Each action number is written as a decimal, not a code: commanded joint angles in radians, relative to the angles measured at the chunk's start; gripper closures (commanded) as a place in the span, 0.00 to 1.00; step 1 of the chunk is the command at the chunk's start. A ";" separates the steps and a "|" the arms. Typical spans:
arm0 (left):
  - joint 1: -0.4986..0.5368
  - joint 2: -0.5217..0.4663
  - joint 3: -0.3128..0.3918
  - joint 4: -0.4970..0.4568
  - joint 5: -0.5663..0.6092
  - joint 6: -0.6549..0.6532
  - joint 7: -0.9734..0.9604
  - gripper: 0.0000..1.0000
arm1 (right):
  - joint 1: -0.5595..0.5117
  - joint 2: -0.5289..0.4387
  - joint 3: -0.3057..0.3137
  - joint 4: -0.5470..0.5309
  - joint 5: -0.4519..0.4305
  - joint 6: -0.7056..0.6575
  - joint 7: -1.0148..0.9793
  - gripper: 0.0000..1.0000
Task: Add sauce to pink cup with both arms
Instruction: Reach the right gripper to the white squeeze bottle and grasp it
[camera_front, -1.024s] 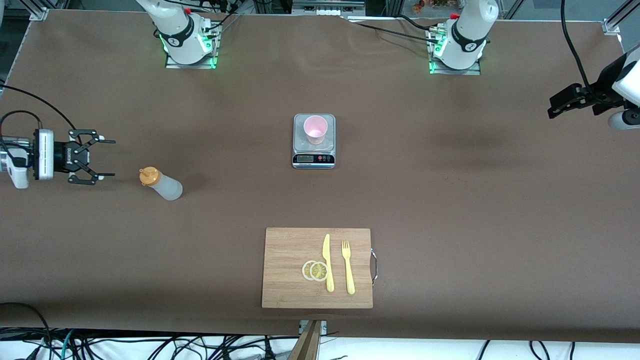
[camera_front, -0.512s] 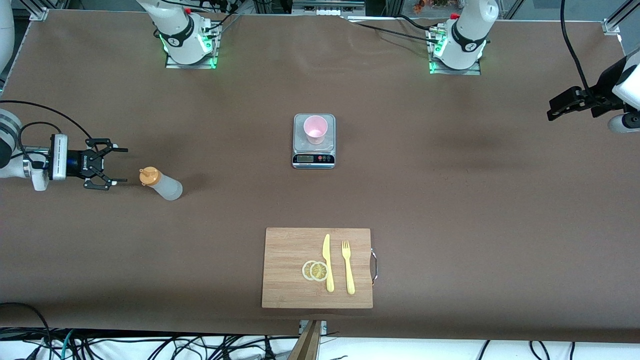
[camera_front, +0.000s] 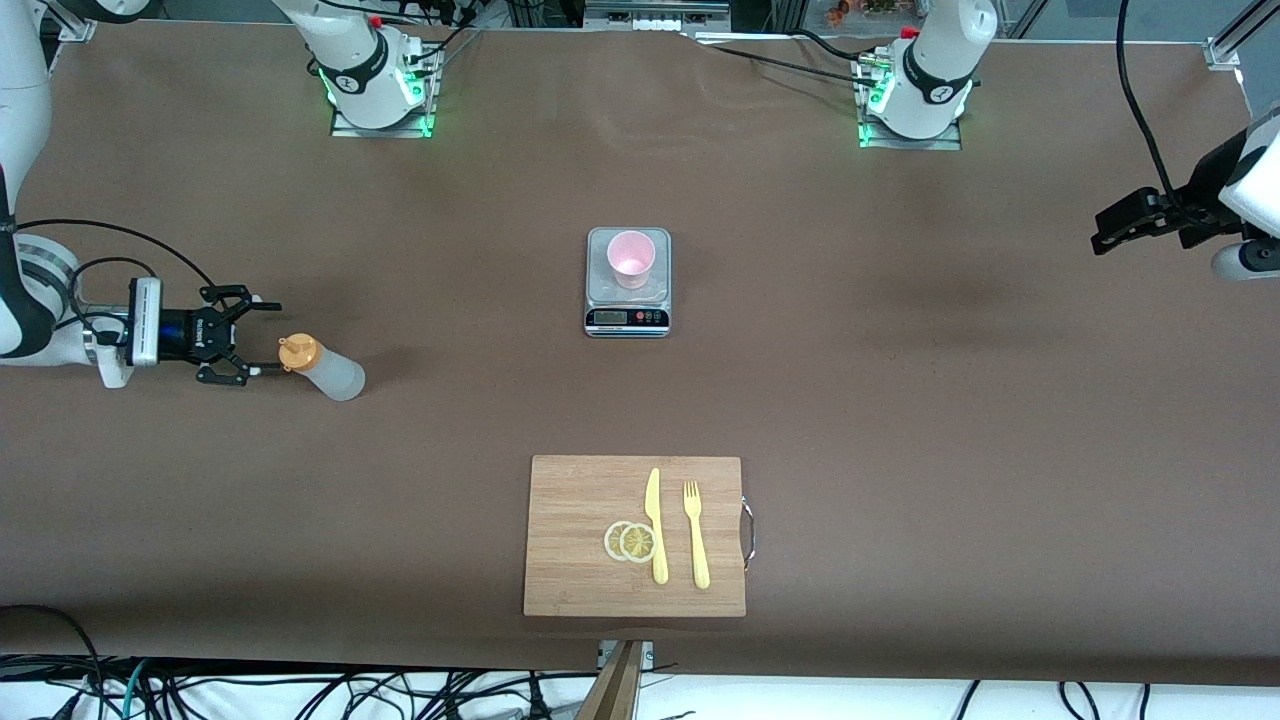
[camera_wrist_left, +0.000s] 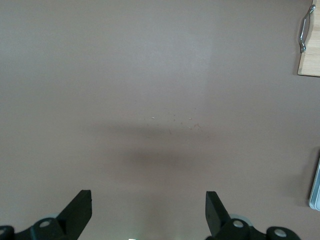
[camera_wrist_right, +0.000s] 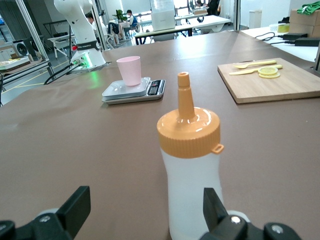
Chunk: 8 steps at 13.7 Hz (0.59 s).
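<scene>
Right gripper (camera_front: 258, 343), fingers apart, level with upright sauce (camera_front: 322, 367) near table's (camera_front: 900, 400) right-arm edge; left gripper (camera_front: 1103, 225) apart, waits.

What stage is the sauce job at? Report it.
Done: nothing; the pink cup stands unfilled on the scale. In hand: the right end effector, open, is at the upright sauce bottle, not gripping. Left: grasp, carry, squeeze. The left end effector waits open.

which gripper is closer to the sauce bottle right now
Right. The right gripper is open, right beside the sauce bottle, level with its orange cap. The left gripper waits open above the left arm's end of the table.
</scene>
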 joint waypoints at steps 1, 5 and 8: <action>0.001 0.003 0.009 0.016 -0.024 0.002 0.022 0.00 | -0.007 0.034 0.019 0.019 0.050 -0.011 -0.029 0.00; 0.001 0.006 0.009 0.015 -0.024 0.002 0.022 0.00 | -0.005 0.061 0.024 0.027 0.084 -0.001 -0.040 0.00; 0.004 0.006 0.011 0.015 -0.024 0.001 0.022 0.00 | -0.002 0.080 0.031 0.036 0.113 0.000 -0.040 0.00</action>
